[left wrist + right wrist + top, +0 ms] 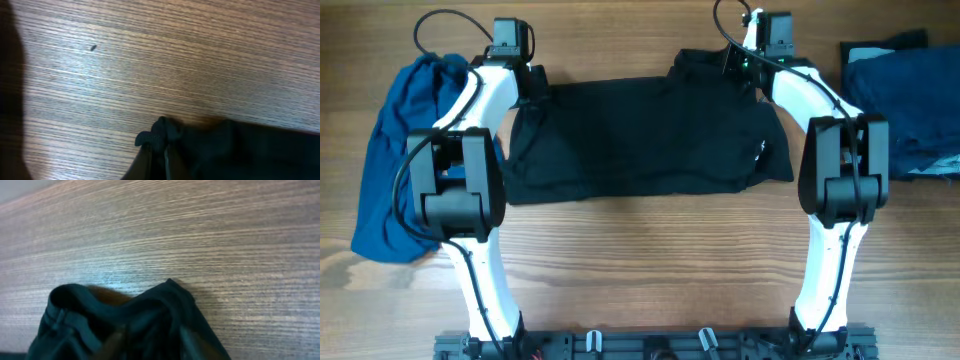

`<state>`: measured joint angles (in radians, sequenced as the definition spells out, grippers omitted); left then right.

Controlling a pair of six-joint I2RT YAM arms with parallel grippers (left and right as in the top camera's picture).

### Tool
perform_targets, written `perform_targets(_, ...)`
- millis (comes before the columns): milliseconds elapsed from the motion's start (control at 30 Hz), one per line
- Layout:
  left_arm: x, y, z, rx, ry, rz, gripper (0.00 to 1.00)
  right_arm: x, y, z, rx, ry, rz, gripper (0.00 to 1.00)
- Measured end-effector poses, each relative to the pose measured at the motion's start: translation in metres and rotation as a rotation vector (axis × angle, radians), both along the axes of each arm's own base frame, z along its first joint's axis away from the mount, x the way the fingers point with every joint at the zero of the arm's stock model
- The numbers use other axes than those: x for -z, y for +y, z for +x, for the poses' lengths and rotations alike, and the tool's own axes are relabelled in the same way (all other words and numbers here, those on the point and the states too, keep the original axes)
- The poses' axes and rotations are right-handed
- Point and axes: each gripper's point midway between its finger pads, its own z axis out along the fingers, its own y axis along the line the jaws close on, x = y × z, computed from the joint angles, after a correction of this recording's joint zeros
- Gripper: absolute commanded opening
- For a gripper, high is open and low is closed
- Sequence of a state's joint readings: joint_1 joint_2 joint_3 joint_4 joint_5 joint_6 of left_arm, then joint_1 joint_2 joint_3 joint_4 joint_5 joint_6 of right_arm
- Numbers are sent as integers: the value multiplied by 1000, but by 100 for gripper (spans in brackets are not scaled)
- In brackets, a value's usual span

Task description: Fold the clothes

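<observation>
Bunched T-shirt (165, 136) cloth sits right at the left claw (156, 159), which is pinched closed on that black corner. At the right claw (150, 347) another hump of the same shirt lies over the fingers, and I cannot tell whether they have clamped it. Between the two claws the shirt lies spread on the table (650, 240), its far edge reaching both. If the right claw lifts with only a thin fold, that corner could slip and the fold would land crooked. Uneven pulls would wrinkle it. Back from the right claw, a white mark (760, 152) shows on the shirt, too small to read.
</observation>
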<state>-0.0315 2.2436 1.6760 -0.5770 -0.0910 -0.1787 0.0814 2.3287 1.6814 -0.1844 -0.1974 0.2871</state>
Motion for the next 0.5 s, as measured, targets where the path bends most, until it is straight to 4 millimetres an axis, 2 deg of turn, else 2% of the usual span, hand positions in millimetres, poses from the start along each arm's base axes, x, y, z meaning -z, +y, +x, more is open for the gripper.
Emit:
perform_targets(100, 0, 4, 0, -12, -1, 19, 4, 0, 0, 2, 6, -6, 5, 4)
perform_targets(333, -2, 13, -2, -48, 3, 56, 4, 3, -16, -10, 33, 101, -17, 4)
perform_targets(433, -9, 15, -4, -55, 2, 58, 4, -13, -29, -13, 33, 156, -35, 4)
perform_targets(500, -28, 21, -5, -66, -21, 60, 4, -39, -42, -10, 34, 168, -33, 4)
